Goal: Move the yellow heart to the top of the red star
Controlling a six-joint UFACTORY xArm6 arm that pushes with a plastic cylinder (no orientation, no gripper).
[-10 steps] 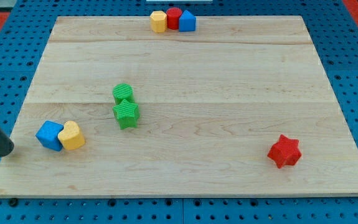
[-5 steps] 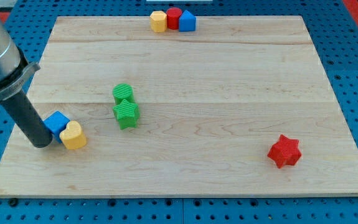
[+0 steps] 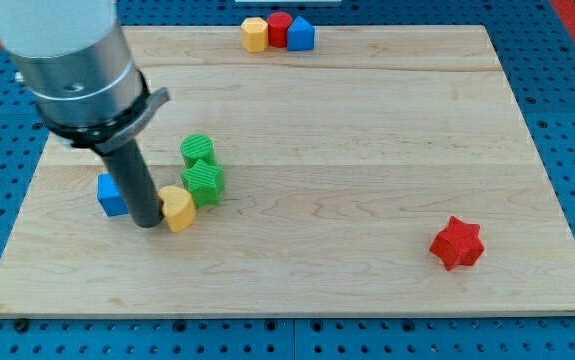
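On the view's left side of the wooden table [image 3: 367, 130], a blue block [image 3: 111, 195] sits partly hidden behind the dark rod, not far from the table's left edge. My tip [image 3: 148, 224] rests on the wood just to the right of that blue block and presses against the left side of the yellow heart [image 3: 178, 209]. The arm carries no claw, only this rod, so nothing is held and contact is by the rod's side alone.

The yellow heart lies in the left-centre of the table, its upper right edge touching or nearly touching the green star [image 3: 205, 182]. Directly above the star, toward the view's top, stands a second green block [image 3: 198, 150], rounded in outline, touching it.

To the right of this cluster a wide stretch of bare wood runs across the middle of the table. At the top edge, three small blocks stand in a tight row: a yellow block [image 3: 255, 34], a red block [image 3: 280, 28] and a blue block [image 3: 301, 34], each touching its neighbour.

The red star [image 3: 457, 243] sits alone in the lower right, well apart from the heart, with open wood above it and some margin to the right and bottom edges.
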